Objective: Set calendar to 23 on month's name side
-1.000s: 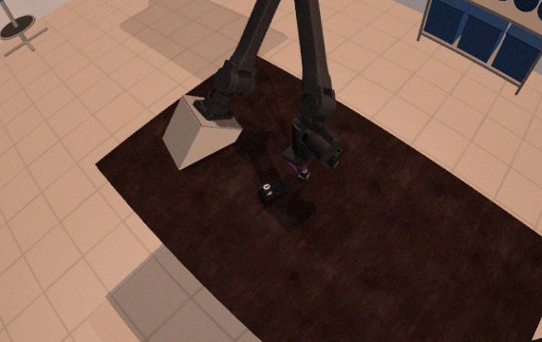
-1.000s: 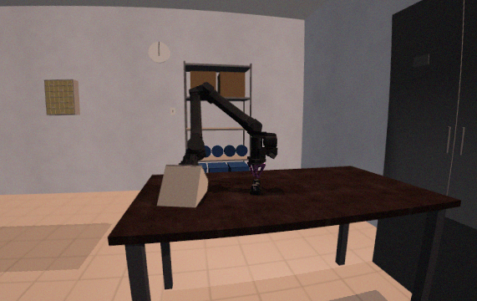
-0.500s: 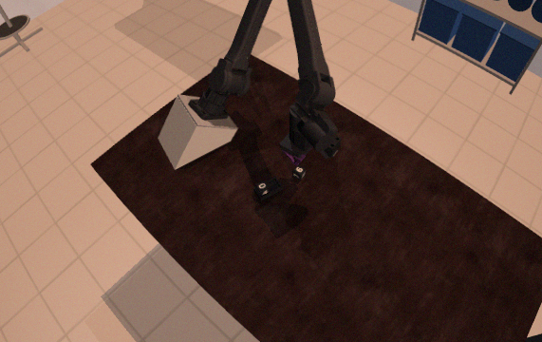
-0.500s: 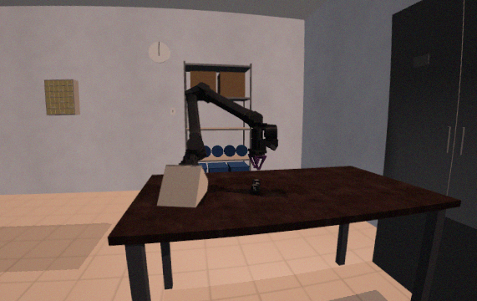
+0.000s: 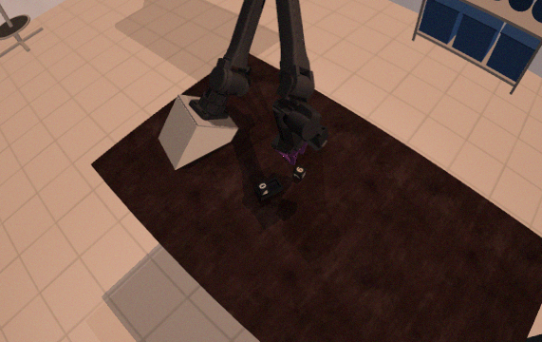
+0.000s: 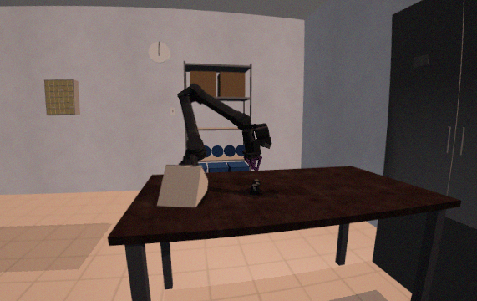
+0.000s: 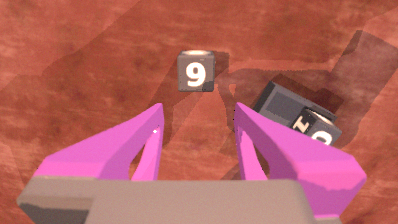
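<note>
A dark cube (image 7: 196, 72) stands alone on the table, apart from the tray; the face toward the wrist camera reads 9. It also shows in the top view (image 5: 299, 173). In the wrist view the dark tray (image 7: 297, 113) lies to its right with the other cube (image 7: 316, 125) in it, showing 0 and 1. The tray also shows in the top view (image 5: 269, 188). My gripper (image 7: 198, 111) hangs above the table, short of the loose cube, with its pink fingers apart and nothing between them. In the exterior view the gripper (image 6: 255, 162) is well above the cube (image 6: 256, 186).
A beige wedge-shaped block (image 5: 194, 131) under the arm's base stands on the table to the left of the tray. The table's edges are far from the cubes.
</note>
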Controlling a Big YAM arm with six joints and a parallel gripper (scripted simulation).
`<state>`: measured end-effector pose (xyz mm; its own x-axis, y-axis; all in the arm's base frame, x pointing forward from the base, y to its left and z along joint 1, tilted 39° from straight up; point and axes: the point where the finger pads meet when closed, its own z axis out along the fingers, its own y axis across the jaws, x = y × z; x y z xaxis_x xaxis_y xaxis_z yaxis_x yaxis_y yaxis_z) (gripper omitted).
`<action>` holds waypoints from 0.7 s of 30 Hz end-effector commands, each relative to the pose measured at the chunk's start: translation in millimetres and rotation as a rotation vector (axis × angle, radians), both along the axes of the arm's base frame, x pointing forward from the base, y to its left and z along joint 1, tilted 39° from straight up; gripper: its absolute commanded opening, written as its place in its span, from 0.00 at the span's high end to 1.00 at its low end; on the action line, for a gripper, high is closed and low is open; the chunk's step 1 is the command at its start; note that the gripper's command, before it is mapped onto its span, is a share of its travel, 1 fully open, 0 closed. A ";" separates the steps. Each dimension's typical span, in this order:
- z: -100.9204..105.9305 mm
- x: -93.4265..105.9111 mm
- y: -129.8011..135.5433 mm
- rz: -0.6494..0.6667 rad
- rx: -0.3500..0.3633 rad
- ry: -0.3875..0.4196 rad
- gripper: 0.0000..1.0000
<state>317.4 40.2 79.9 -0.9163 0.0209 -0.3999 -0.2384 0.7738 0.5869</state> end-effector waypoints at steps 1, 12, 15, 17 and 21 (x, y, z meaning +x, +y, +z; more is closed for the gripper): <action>13.5 11.2 -1.6 -0.048 0.002 -0.062 0.54; 11.5 12.7 -8.4 -0.128 0.019 -0.139 0.54; 11.2 11.6 -4.1 -0.159 0.037 -0.198 0.54; 11.6 11.0 -6.1 -0.190 0.047 -0.233 0.54; 12.2 9.9 -5.1 -0.203 0.056 -0.257 0.54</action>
<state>316.2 41.6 77.8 -0.8029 0.1685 -0.5718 -0.2419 0.7846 0.5708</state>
